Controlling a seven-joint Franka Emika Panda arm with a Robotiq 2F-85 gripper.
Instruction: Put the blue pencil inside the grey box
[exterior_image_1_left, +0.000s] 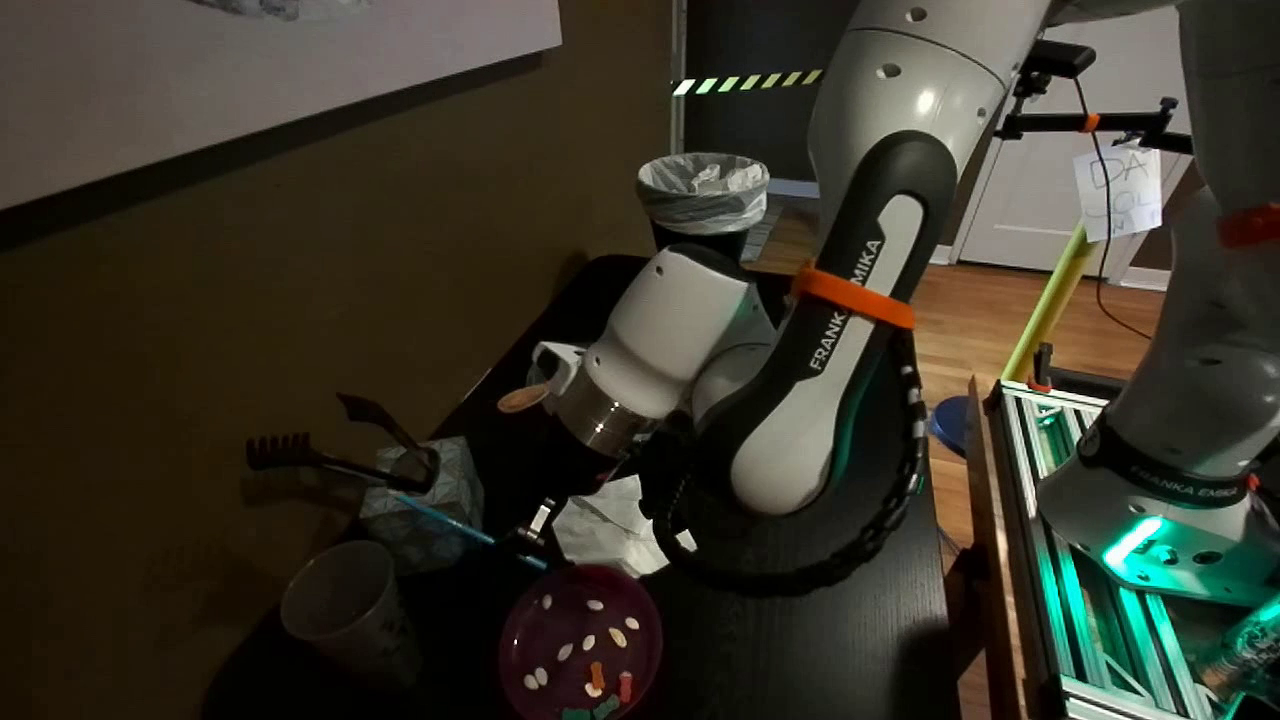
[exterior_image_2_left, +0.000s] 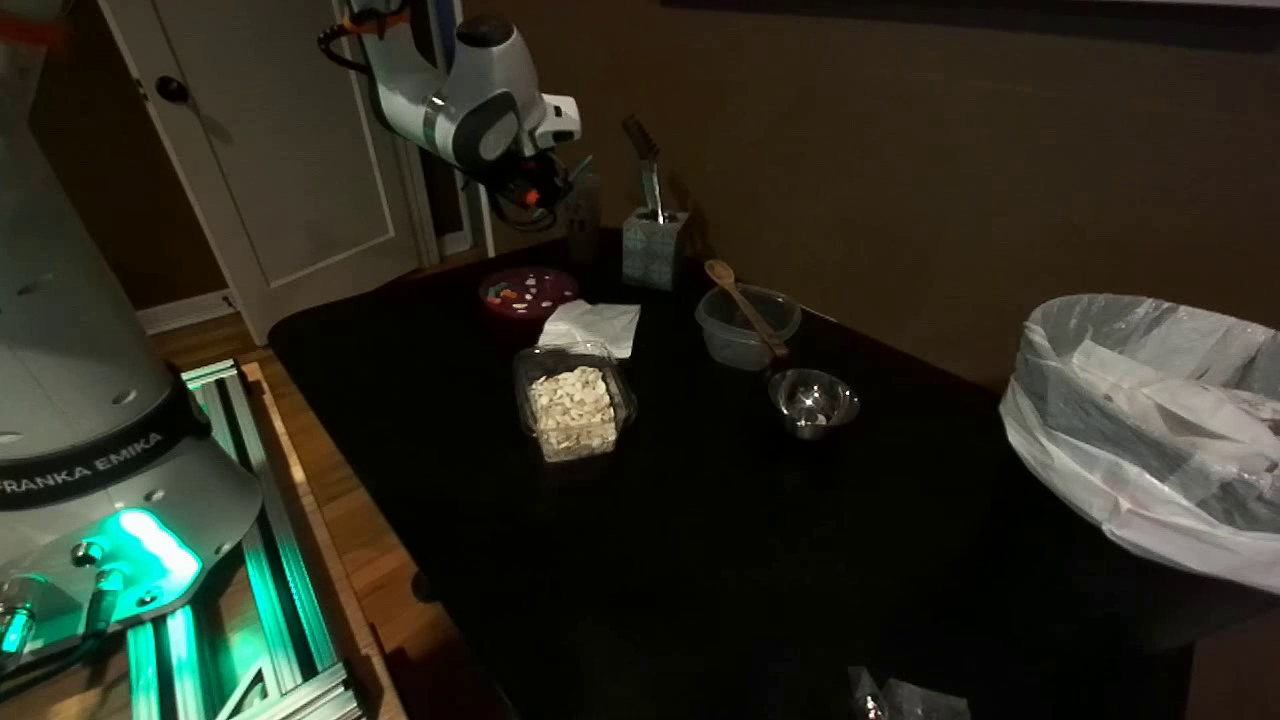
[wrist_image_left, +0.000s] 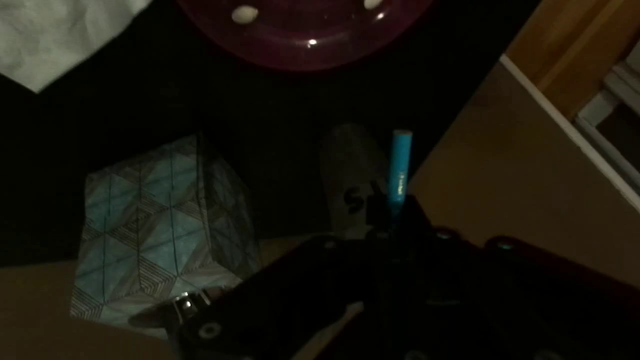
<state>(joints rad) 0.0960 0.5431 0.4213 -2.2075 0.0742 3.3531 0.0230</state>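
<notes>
The gripper (wrist_image_left: 395, 212), clamped on the blue pencil (wrist_image_left: 400, 165), hangs near the wall-side corner at the far end of the counter (exterior_image_2_left: 800, 540) in an exterior view. We see the pencil outside the grey box (wrist_image_left: 145, 220), which stands with utensils (exterior_image_1_left: 280, 452) in it by the wall-side edge. A tall cup (exterior_image_1_left: 345, 605) stands nearer that corner; a purple bowl (exterior_image_1_left: 518, 640) sits farther from the wall.

On the black table (exterior_image_2_left: 690, 550) stand a frosted cup (exterior_image_1_left: 360, 630), the patterned grey box (exterior_image_2_left: 652, 252), a purple bowl (exterior_image_1_left: 534, 640), a square clear tub (exterior_image_2_left: 548, 362) and, near a small metal bowl (exterior_image_2_left: 836, 396), a rounded clear container (exterior_image_2_left: 732, 345), while a white sheet (exterior_image_2_left: 595, 325) lies near the purple bowl.
</notes>
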